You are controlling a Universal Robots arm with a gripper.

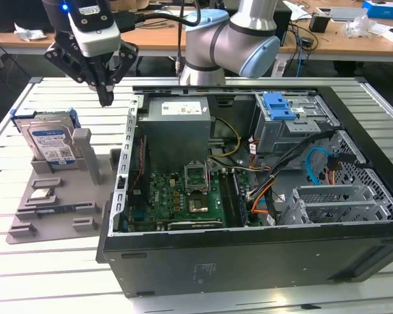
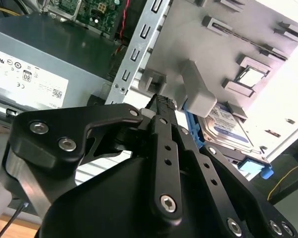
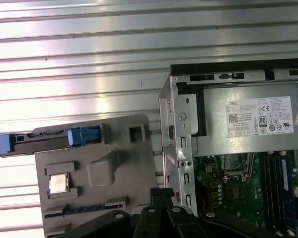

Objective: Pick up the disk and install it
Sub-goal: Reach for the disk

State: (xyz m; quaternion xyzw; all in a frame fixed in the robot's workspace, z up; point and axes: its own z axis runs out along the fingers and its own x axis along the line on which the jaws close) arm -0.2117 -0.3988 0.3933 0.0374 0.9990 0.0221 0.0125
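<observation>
The disk (image 1: 49, 140), a silver drive with a white-and-blue label in a bright blue bracket, stands on edge in the grey holder (image 1: 59, 219) at the exterior view's left. The second wrist view shows the disk (image 2: 233, 131) beyond the fingers, and the first wrist view shows the disk (image 3: 49, 139) edge-on. My gripper (image 1: 106, 99) hangs above the table between the holder and the open computer case (image 1: 249, 261), to the disk's right and higher. Its black fingers meet at a point with nothing between them, so the gripper (image 2: 161, 101) (image 3: 161, 192) is shut and empty.
The case lies open with a grey power supply (image 1: 177, 124), a green motherboard (image 1: 196, 196), a drive cage with a blue latch (image 1: 280, 106) and metal bays (image 1: 334, 199). A small silver chip (image 1: 41, 194) rests on the holder. The slatted metal table (image 1: 52, 275) surrounds everything.
</observation>
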